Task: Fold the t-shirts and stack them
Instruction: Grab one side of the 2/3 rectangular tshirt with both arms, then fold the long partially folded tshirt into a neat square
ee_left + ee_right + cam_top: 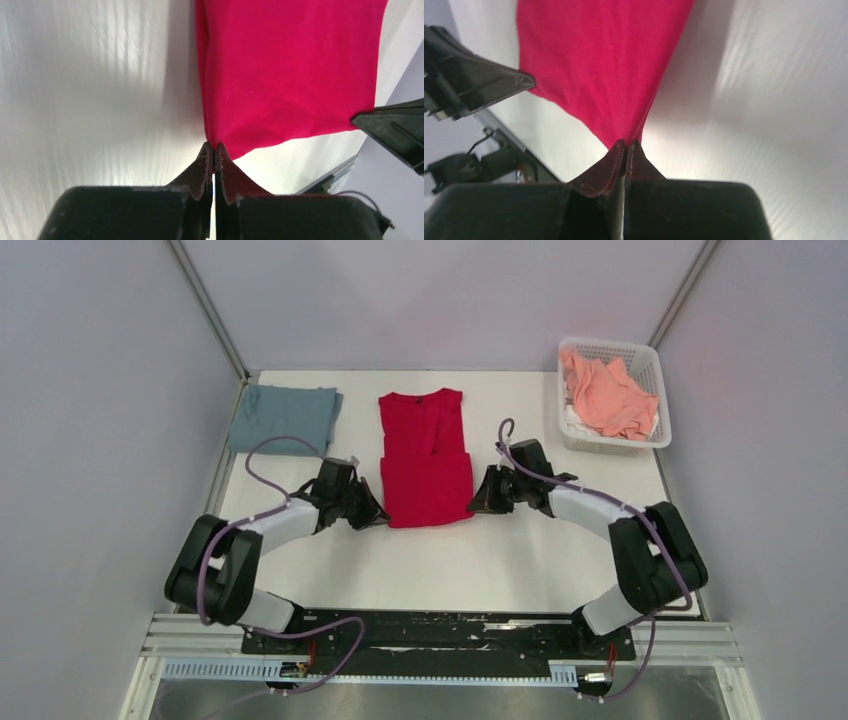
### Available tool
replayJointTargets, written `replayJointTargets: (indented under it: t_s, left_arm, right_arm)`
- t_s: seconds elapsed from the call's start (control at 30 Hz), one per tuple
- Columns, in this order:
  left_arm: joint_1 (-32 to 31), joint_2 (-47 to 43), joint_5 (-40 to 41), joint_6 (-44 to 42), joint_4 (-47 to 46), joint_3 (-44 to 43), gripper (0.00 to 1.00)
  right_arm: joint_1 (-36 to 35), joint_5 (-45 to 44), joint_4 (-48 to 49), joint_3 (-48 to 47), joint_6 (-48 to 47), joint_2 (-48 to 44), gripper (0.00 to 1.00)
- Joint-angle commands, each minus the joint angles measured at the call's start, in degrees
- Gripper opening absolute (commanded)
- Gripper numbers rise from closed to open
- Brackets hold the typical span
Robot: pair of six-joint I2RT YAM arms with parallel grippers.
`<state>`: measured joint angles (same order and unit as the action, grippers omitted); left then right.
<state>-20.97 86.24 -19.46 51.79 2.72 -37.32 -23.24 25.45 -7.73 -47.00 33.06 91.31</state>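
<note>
Crimson t-shirt [425, 455]: lay in the middle of the white table [500, 560], folded narrow, collar at the far end and hem toward the arms.
Left gripper [213, 146]: fingers pressed together, pinching the shirt's near left corner.
Right gripper [625, 143]: fingers clamped tight too, on the near right corner, the cloth drawn to a point.
Blue-grey t-shirt [283, 417]: folded flat at the table's far left, apart from the red one.
Salmon pink t-shirt [605, 395]: crumpled inside the white mesh basket [612, 444], far right corner.

No legible text, label, brand, number or sign in any view.
</note>
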Motion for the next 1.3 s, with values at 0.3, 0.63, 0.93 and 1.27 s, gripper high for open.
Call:
replayJointTargets:
  t_s: [0.3,0.63,0.93,1.27]
  left_arm:
    - [-11.9,-48.8,7.1,0.1,24.1,8.7,0.00]
    - [-12.0,-54.5,5.3,-1.9,24.5,3.7,0.00]
    - [-11.8,-41.8,9.5,-5.2,17.3,-2.8,0.00]
    - [-5.1,-25.7,2.5,-7.7,10.2,-8.7,0.00]
  right_arm:
    - [-7.5,23.4,-27.3,1.7,-6.5,-31.2,0.00]
    - [-6.6,25.5,-29.6,-1.7,-5.3,-37.3,0.00]
    - [1.8,21.8,-29.4,-3.0,-6.7,-34.9,0.01]
    - [11.4,21.8,-26.1,-1.9,-7.9,-29.2,0.00]
